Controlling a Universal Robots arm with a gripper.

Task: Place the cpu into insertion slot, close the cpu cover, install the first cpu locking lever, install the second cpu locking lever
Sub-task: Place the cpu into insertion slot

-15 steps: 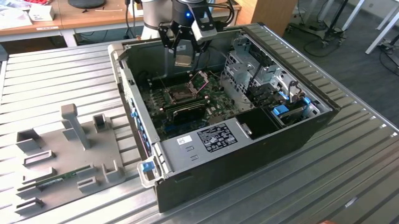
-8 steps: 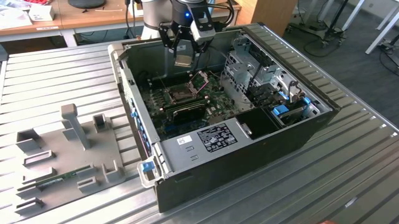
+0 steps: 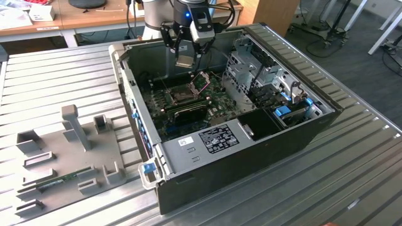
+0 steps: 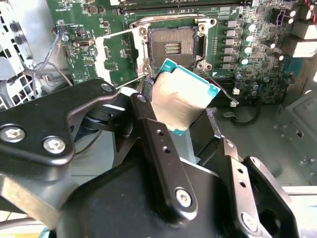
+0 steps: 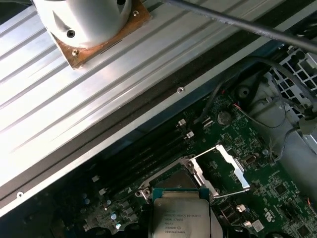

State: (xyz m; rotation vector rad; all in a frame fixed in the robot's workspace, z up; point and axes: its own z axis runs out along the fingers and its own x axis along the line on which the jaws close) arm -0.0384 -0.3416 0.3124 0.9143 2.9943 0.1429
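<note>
The gripper (image 3: 187, 58) hangs inside the open computer case (image 3: 301, 127), which stands on the ribbed metal surface (image 3: 56, 75). It is pinching the cpu (image 4: 183, 94) by two opposite edges, with one black finger (image 4: 148, 134) on each side. The cpu is in the air, above the insertion slot (image 4: 173, 43) and apart from it; in the second wrist view it covers one corner of the silver frame. The slot is bare, with its dark field of contacts open to view, and the cpu cover (image 4: 118, 52) is swung open to one side, over the green board (image 4: 111, 22). One thin locking lever (image 4: 219, 87) stands loose just beside the frame, under the chip. I judge that the first step is not yet finished, because the chip is carried and not seated. The main danger is the alignment. In the second wrist view the cpu looks turned and a little tilted against the square of the slot. If it goes down like this, a corner may land on the frame, or it may press the fine contacts and bend them. The hold is only on thin edges, so the chip could slip or rotate between the fingers. The loose lever is near the path and may catch the chip or a finger. A bump against the cover could make it fall back over the slot.
</note>
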